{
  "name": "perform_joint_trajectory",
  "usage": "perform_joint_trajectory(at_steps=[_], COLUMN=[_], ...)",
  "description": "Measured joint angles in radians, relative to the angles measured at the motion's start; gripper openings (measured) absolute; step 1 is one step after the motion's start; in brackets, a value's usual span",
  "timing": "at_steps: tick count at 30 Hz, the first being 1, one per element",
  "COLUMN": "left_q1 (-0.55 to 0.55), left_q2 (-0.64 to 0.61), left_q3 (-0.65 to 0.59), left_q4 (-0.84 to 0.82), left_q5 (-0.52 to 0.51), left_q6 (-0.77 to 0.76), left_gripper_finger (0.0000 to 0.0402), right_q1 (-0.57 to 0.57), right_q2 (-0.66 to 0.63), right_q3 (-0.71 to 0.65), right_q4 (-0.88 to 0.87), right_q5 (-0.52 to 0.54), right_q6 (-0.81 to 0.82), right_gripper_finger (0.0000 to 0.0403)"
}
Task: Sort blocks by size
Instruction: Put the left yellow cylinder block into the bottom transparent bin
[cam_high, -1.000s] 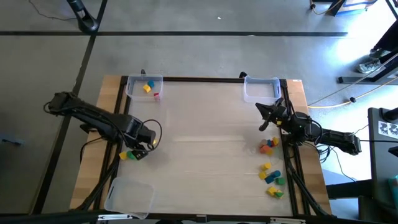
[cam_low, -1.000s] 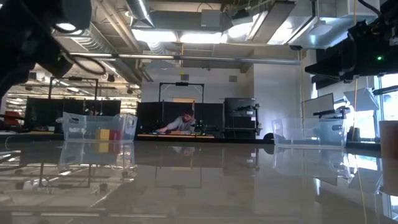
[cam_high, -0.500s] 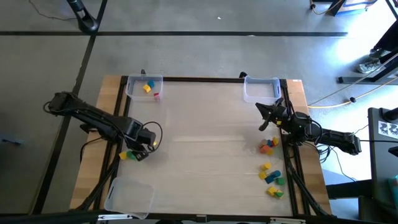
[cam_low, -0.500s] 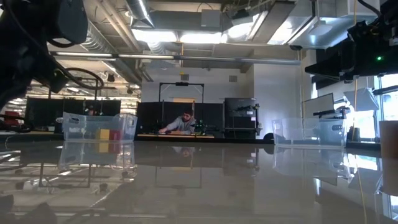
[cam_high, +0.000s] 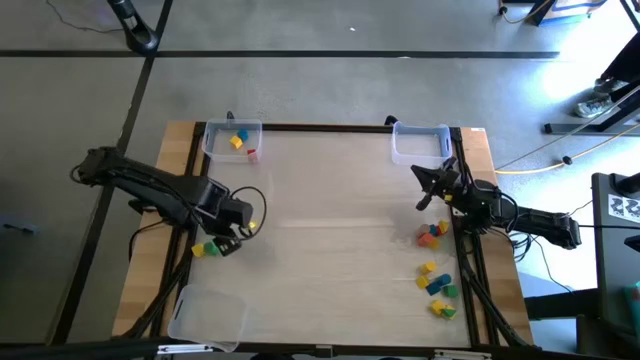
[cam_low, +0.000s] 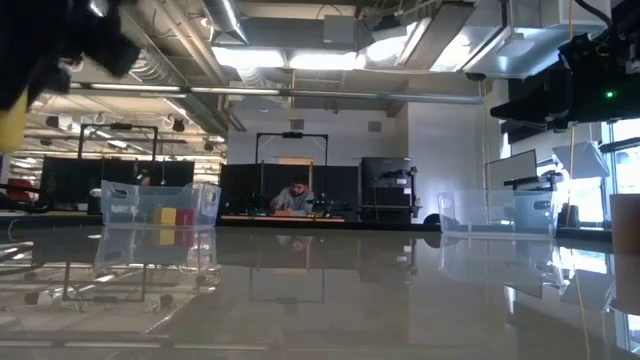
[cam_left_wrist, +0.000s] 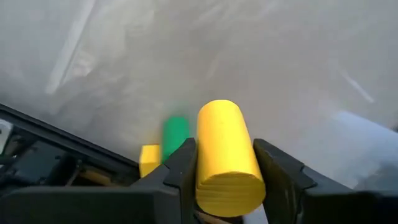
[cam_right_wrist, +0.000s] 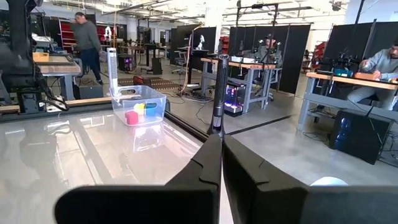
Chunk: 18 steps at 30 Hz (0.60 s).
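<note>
Left gripper (cam_left_wrist: 227, 171), at the high view's left, clamps a yellow cylinder (cam_left_wrist: 227, 158), long axis along the fingers, seemingly lifted. Right gripper (cam_right_wrist: 221, 149), pressed closed and empty, waits at right.

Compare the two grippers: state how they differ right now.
The left gripper is shut on a yellow cylinder block; the right gripper is shut and empty. In the high view the left sits above the table's left edge, the right by its right edge. Both are dark, two-fingered.
</note>
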<state>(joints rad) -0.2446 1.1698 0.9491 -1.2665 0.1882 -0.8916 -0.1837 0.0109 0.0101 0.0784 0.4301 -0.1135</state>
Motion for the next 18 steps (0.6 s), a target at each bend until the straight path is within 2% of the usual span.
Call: perform_joint_trajectory(at_steps=[4, 10, 18], left_q1=[-0.053, -0.209, -0.467], left_q2=[0.000, 0.000, 0.015], left_q3=[0.092, 0.102, 0.102], left_q4=[-0.009, 0.016, 0.133], left_q5=[0.057, 0.138, 0.114], left_q6=[-0.049, -0.244, -0.565], left_gripper_finger=[0.0118, 0.0122, 0.0123], right_q1=[0.000, 0.000, 0.000], right_q2=[0.000, 0.000, 0.000], right_q3=[0.000, 0.000, 0.000], right_q4=[0.000, 0.000, 0.002], right_q5=[0.000, 0.000, 0.000], right_q6=[-0.009, -0.026, -0.052], right_gripper_finger=[0.0017, 0.0017, 0.0017])
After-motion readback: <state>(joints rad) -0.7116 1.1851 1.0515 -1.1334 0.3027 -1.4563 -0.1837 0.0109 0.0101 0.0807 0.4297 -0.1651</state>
